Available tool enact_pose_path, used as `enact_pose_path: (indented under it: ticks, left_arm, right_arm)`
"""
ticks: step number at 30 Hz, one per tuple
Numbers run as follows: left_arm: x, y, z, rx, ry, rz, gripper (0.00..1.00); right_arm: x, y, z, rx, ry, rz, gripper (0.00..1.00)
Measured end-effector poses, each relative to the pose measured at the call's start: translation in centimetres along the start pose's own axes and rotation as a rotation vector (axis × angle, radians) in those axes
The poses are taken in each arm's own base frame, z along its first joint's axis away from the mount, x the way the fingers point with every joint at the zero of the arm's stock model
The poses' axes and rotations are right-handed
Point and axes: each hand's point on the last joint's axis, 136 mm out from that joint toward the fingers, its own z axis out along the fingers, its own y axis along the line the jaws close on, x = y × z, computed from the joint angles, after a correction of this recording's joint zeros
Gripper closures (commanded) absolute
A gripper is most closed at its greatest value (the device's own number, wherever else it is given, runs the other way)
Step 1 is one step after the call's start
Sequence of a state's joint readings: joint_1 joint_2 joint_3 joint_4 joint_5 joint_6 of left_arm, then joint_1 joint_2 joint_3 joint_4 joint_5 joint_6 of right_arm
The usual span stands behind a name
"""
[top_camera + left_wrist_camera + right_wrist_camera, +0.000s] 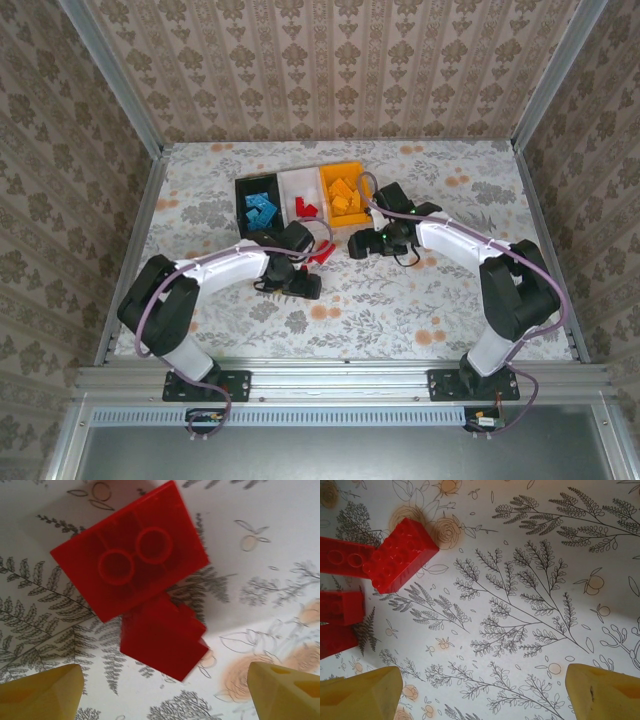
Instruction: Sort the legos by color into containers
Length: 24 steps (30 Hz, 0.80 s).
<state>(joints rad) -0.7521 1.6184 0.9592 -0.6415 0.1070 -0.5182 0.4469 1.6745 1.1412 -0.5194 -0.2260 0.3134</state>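
Observation:
Three joined containers stand at mid-table: the black bin holds blue legos, the white bin holds red legos, and the orange bin holds orange legos. A few red legos lie loose on the cloth just in front of the bins. My left gripper hangs open right over them, above an upturned red brick and a smaller red brick. My right gripper is open over bare cloth, with a studded red brick to its upper left.
The floral tablecloth covers the table, with metal rails and wallpapered walls on three sides. More red bricks sit at the left edge of the right wrist view. The two grippers are close together in front of the bins.

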Motion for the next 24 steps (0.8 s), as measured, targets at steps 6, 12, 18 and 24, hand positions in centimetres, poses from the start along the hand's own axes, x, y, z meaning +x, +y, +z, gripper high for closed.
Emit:
enact_pose_path:
  ticks: [6, 12, 18, 24]
  left_arm:
    - [-1.2, -0.3, 0.5, -0.010, -0.007, -0.006, 0.20]
    - [-3.0, -1.1, 1.2, -0.009, -0.020, 0.000, 0.29]
    - [-3.1, -1.1, 1.6, -0.012, -0.012, 0.003, 0.37]
    - [-3.3, -1.2, 1.7, -0.004, -0.020, 0.005, 0.50]
  right_arm:
    - [-0.1, -0.3, 0.0, -0.012, -0.006, 0.010, 0.13]
    - [0.0, -0.5, 0.1, -0.012, -0.007, 0.015, 0.13]
    - [-0.1, -0.5, 0.1, -0.013, -0.008, 0.016, 0.13]
    - [-0.1, -0.5, 0.1, -0.013, -0.008, 0.020, 0.13]
